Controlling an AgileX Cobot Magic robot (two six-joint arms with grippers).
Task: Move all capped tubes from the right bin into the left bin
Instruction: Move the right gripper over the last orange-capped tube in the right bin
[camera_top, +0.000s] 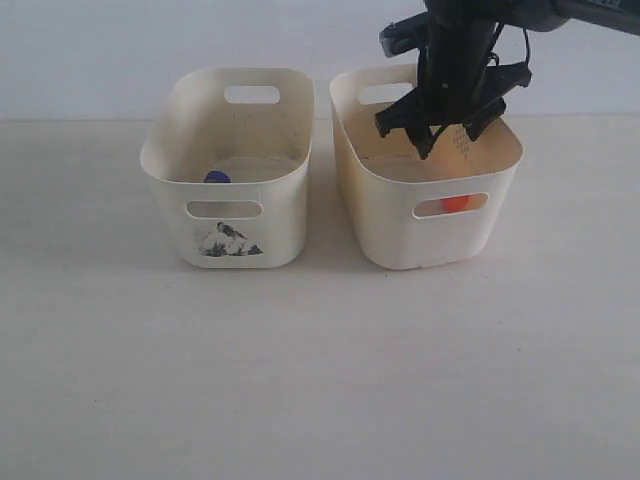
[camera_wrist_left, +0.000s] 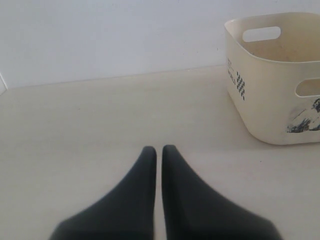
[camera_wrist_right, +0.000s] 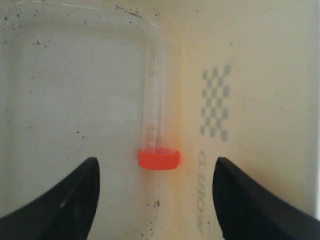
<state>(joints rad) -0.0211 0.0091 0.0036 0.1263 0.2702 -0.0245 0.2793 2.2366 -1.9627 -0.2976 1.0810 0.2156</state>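
Observation:
My right gripper (camera_top: 447, 133) hangs open over the plain right bin (camera_top: 395, 215), its fingers at rim height. In the right wrist view a clear tube with an orange cap (camera_wrist_right: 158, 130) lies on the bin floor beside a wall, between and beyond the open gripper (camera_wrist_right: 156, 172); its cap shows through the handle slot (camera_top: 457, 202). A dark blue cap (camera_top: 217, 177) shows inside the bird-print left bin (camera_top: 170, 165). The left gripper (camera_wrist_left: 159, 151) is shut, empty, above the table, well in front and to the left of the left bin (camera_wrist_left: 260, 102). It does not appear in the exterior view.
The two bins stand side by side near the back wall with a narrow gap between them. The pale table (camera_top: 300, 380) spreads wide in front of them. A checker sticker (camera_wrist_right: 216, 101) marks the right bin's inner wall.

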